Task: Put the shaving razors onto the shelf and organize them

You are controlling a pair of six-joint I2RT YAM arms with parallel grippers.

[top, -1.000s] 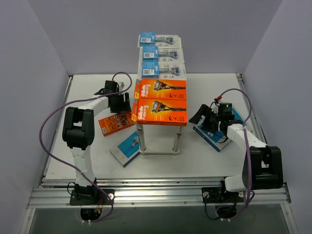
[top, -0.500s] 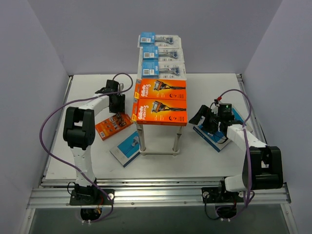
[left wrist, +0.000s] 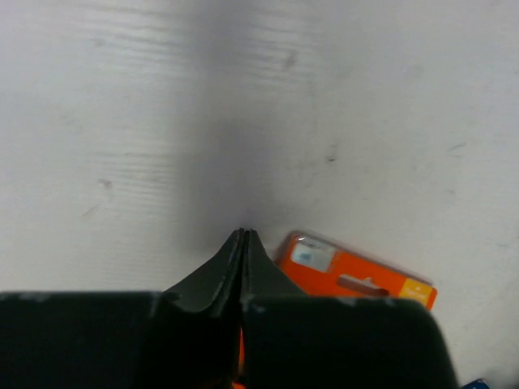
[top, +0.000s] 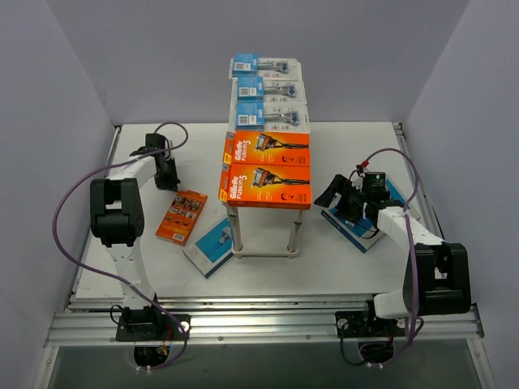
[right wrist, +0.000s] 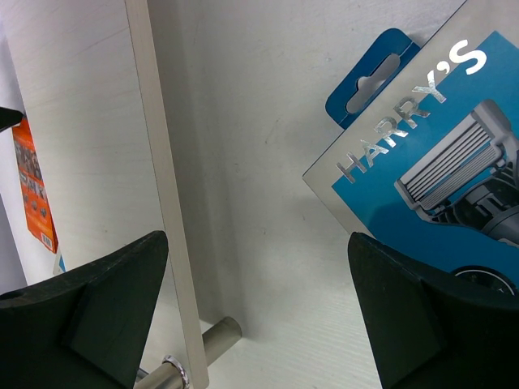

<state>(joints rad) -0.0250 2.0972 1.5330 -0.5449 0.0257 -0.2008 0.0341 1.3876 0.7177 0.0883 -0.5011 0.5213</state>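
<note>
Looking down from the top camera, I see the shelf (top: pixel 236 231) at centre frame. Three clear blister packs (top: pixel 268 89) line its upper end and two orange boxes (top: pixel 266 185) lie side by side on the lower end. The left gripper (top: pixel 168 177) sits in the upper left, its fingers pressed together on nothing. Below it, a small orange pack (top: pixel 180 216) lies flat on the table (top: pixel 340 267), with a blue-and-white box (top: pixel 212 243) beside the shelf's left leg. Right of centre, the right gripper (top: pixel 334 194) has its fingers spread wide beside a blue Harry's box (top: pixel 365 227).
</note>
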